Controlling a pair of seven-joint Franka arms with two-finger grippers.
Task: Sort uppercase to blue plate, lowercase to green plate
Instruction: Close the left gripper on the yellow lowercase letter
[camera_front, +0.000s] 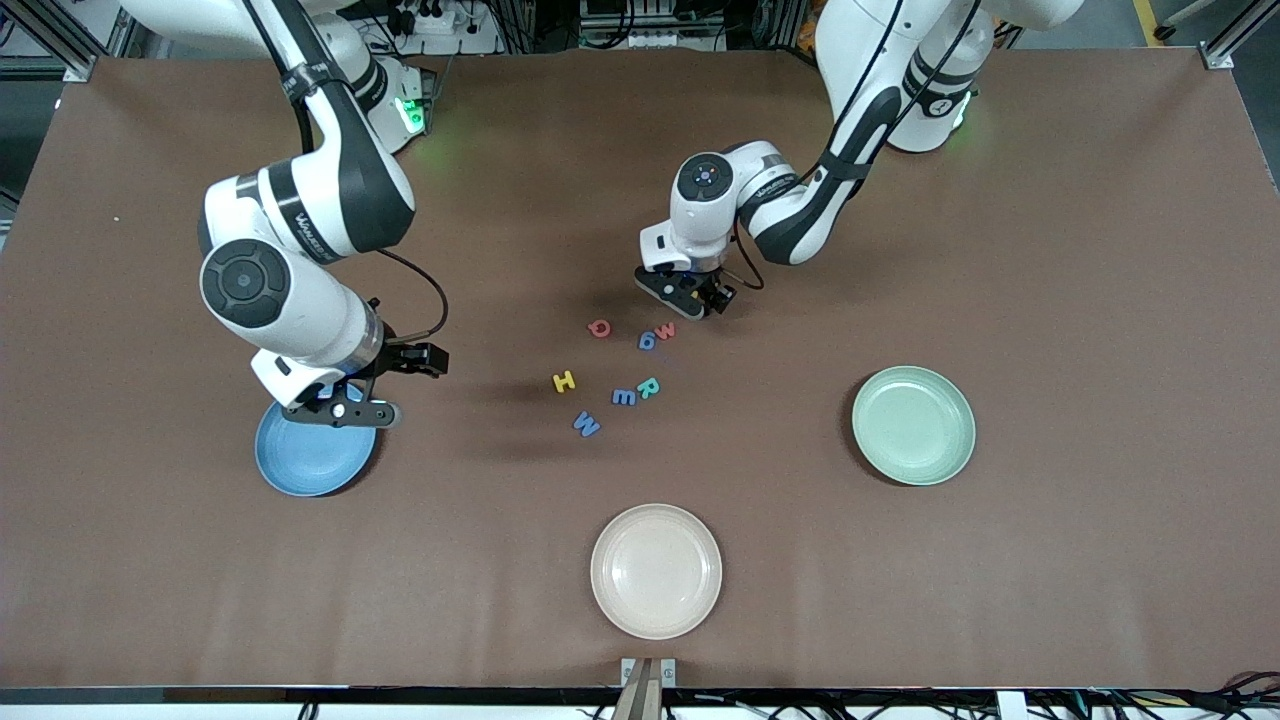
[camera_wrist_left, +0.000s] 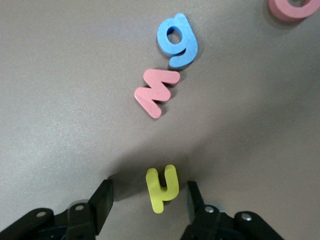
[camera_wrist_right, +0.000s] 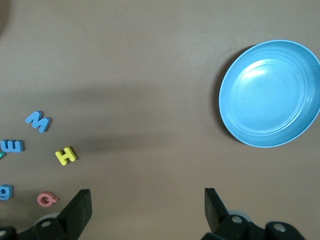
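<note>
The left claw is low over the table, its half-open fingers on both sides of the yellow lowercase letter without touching it, ready to pinch. The green plate is well apart. The right claw waits wide open and empty, near the blue plate.

7 foam letters lie mid-table. Blue plate sits under the right gripper; left gripper hangs low just beside the red w. Green plate and cream plate hold nothing.
</note>
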